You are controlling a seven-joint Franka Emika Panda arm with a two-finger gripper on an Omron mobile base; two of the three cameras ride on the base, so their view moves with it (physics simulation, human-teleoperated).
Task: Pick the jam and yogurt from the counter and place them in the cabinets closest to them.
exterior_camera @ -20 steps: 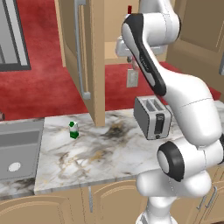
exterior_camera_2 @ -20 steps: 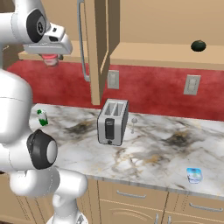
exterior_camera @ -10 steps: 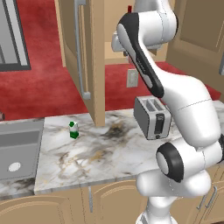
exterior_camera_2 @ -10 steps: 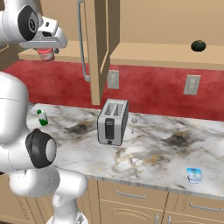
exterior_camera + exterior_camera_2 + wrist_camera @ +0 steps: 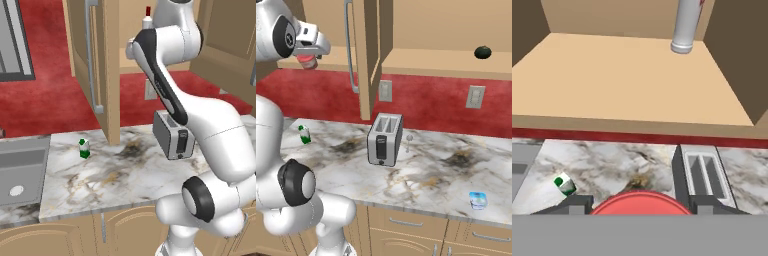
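Observation:
The jam, a small red pot with a paler rim, hangs in my gripper, which is shut on it high above the counter's left part. In the hand view the jam's red top sits between my two dark fingertips, just in front of and slightly above the open cabinet's wooden shelf. That cabinet's door stands open. The yogurt, a tiny white cup with a light blue top, rests near the counter's front edge at the far right.
A tall white bottle stands at the shelf's back right. A grey toaster and a small green-and-white container sit on the marble counter. A dark green round object lies on the right shelf. A sink is at the left.
My gripper, still holding the jam, has risen a little and drawn closer to the open cabinet shelf. Nothing on the counter has moved.

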